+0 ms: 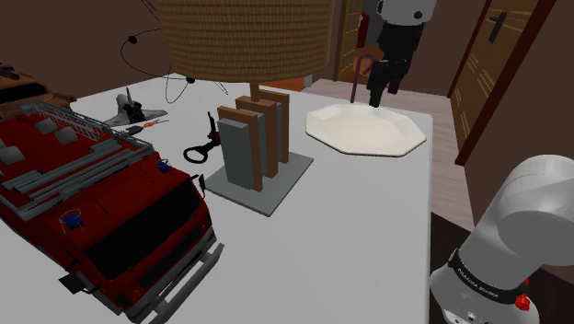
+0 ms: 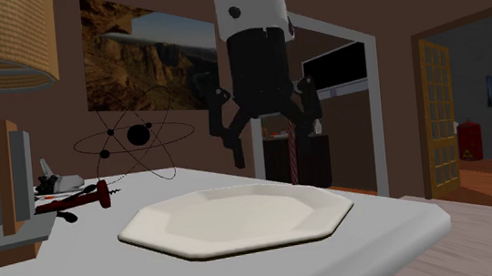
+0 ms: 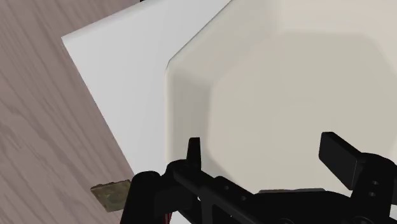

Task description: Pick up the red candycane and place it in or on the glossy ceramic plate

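The white, octagonal plate [image 1: 368, 133] [image 2: 233, 220] [image 3: 286, 83] lies near the table's far corner. My black gripper [image 1: 380, 95] [image 2: 272, 139] [image 3: 264, 149] hangs straight above it, open, with nothing between its fingers. The red candy cane [image 1: 360, 78] [image 2: 293, 156] stands upright just beside the gripper, hook uppermost, over the plate's far rim. It is outside the fingers and not clasped. I cannot tell whether its lower end touches the plate or the table.
A lamp with a woven shade stands on a grey base with wooden slabs [image 1: 253, 143]. A large red fire truck [image 1: 92, 212], a toy shuttle [image 1: 133, 110] and a corkscrew [image 1: 202, 147] [image 2: 76, 200] lie farther along. The table edge [image 3: 95, 83] drops to a wooden floor.
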`<action>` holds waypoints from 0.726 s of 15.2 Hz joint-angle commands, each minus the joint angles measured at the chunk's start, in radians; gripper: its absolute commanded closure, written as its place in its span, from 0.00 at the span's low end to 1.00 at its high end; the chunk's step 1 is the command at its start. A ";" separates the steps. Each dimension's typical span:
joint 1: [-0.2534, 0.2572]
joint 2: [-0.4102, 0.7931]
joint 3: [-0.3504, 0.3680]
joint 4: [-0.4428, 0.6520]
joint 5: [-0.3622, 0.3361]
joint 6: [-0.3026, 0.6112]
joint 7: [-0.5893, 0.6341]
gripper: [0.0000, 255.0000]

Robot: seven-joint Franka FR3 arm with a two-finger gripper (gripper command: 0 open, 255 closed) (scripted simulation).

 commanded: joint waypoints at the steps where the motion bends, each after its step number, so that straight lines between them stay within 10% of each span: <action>1: 0.000 0.000 0.000 0.000 0.000 0.000 0.000 0.00; 11: 0.025 0.395 -0.181 0.507 -0.014 -0.196 -0.374 0.00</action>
